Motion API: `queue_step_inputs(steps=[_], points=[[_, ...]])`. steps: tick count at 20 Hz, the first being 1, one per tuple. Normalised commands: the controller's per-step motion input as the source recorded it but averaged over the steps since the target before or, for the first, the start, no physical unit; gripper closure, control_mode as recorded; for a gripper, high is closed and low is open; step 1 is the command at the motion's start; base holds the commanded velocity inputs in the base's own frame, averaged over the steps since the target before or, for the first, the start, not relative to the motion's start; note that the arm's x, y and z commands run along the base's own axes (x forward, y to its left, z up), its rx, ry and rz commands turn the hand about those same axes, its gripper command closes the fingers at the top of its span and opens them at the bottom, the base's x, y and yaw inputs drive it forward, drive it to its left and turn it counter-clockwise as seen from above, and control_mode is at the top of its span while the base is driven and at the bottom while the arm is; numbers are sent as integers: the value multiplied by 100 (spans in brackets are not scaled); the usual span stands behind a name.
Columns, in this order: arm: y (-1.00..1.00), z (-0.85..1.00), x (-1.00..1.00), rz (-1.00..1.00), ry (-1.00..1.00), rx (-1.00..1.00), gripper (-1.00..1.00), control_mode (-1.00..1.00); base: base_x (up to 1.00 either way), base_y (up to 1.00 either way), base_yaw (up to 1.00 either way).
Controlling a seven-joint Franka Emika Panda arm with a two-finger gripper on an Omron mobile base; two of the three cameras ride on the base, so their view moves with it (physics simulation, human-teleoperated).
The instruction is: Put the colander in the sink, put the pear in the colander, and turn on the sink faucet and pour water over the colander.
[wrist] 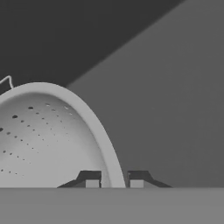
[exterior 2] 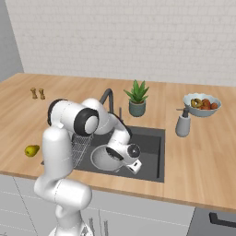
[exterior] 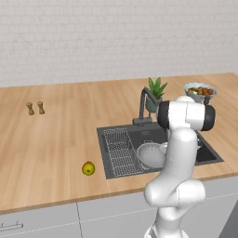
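From the left base view, a wooden tabletop (exterior: pixel 56 139) is seen with a dark sink (exterior: pixel 204 151) recessed into it. The colander (exterior: pixel 149 154) lies inside the sink, just beside the wire rack section, partly hidden by the white arm. The pear (exterior: pixel 88 168) rests on the tabletop to the left of the sink, well apart from the colander. The sink faucet (exterior: pixel 145 103) stands behind the basin, near a potted plant (exterior: pixel 156 92) and a fruit bowl (exterior: pixel 200 91).

From the right base view, the arm is seen bent down into the sink, with the gripper (exterior 2: pixel 130 164) at the near right rim of the colander (exterior 2: pixel 102 158). The pear (exterior 2: pixel 32 150) lies far to the left, on the other side of the arm. A soap dispenser (exterior 2: pixel 183 122) stands right of the basin.

In the hand view, the colander (wrist: pixel 48 135) rim is seen passing between the two fingers (wrist: pixel 92 181), one on each side. The fingers appear slightly apart around the rim; whether it is pinched cannot be told. The colander seems placed, so the pear, away to the left, is judged the next target.
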Motion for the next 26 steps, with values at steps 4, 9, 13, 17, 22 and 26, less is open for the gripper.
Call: queue_step_inputs(steps=[4, 9, 13, 17, 22, 26], points=[[0, 0, 0, 0, 0, 0, -100, -100, 0, 0, 0], [0, 0, 1, 0, 0, 0, -100, -100, 0, 0, 0], [0, 11, 0, 0, 0, 0, -100, -100, 0, 0, 0], [0, 53, 0, 0, 0, 0, -100, -100, 0, 0, 0], [0, 96, 0, 0, 0, 0, -100, -100, 0, 0, 0], [-22, 100, 0, 0, 3, 0, -100, -100, 0, 0, 0]])
